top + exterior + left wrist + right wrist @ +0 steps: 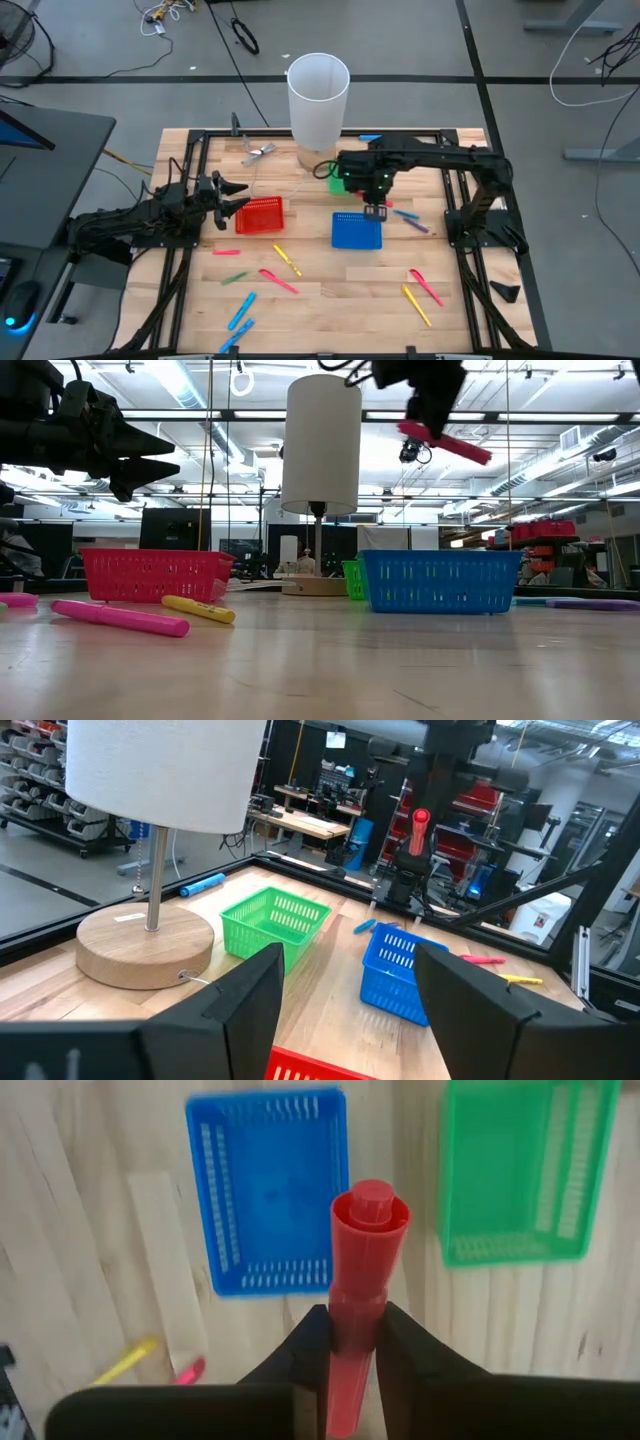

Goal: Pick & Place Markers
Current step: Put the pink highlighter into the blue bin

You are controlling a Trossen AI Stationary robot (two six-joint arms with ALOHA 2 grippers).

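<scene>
My right gripper [376,208] points down, high over the table between the blue basket [357,231] and the green basket [520,1170], shut on a red marker [365,1270]. My left gripper [236,190] stands open and level at the table's left, just beside the red basket [262,215], holding nothing. Other markers lie flat on the wood: a yellow one [287,260], a pink one [278,282], blue ones [241,310], and more on the right, such as a pink one [425,285]. My right gripper pinches the red marker's barrel [352,1325] between its two fingers, nearer one end than the other. The fingers come from above, pointing down, and lie across the marker. The marker [447,444] is lifted clear, slanted, its long part sticking out to one side.
A tall white lamp [318,95] on a round wooden base [145,945] stands at the table's far middle, close behind the green basket. A black frame [460,215] runs round the tabletop. Bare wood lies near the front middle.
</scene>
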